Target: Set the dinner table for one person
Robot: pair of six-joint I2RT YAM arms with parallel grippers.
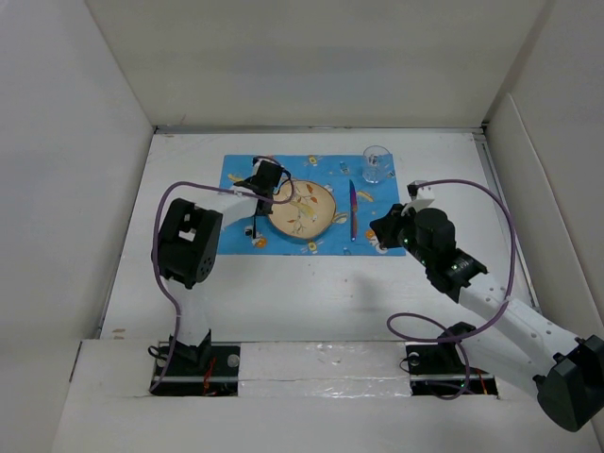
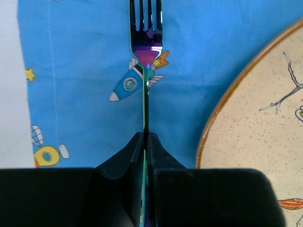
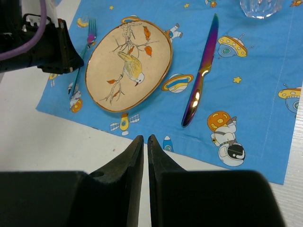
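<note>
Overhead, the dinner table reads as a broad, smooth, matte white surface filling the walled bay in front of both arm bases. A blue placemat lies on it toward the far side and carries the plate, the knife to its right and a glass. The left gripper works at the plate's left, and the right gripper hangs by the mat's right edge.

From the left wrist, the jaws are clenched on the thin handle of the fork, which sits over the mat just beside the plate rim. A tilted release could roll it against that rim or leave it crooked.

From the right wrist, the jaws are drawn nearly together on nothing, over the white table at the mat's near edge. A low sweep there could rumple the cloth.
</note>
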